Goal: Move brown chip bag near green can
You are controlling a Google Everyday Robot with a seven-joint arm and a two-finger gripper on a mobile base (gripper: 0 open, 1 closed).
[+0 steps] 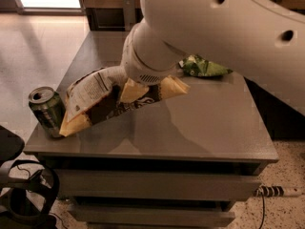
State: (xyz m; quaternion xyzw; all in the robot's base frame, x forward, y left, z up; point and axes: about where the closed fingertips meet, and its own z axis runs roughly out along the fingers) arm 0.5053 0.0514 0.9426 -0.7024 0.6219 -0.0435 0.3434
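Observation:
The brown chip bag (pixel 102 101) is large and crinkled, dark brown with yellow edges and a white label panel. It hangs tilted above the left half of the grey table (pixel 200 128), its lower left corner touching the green can (pixel 46 111). The can stands upright at the table's front left corner, silver top showing. My gripper (pixel 136 87) is under the big white arm, right over the middle of the bag; the wrist housing hides it.
A smaller bright green chip bag (pixel 202 67) lies at the back right of the table, partly behind my arm. The table's left edge runs close by the can. Dark cables and a black object (pixel 19 190) sit on the floor at lower left.

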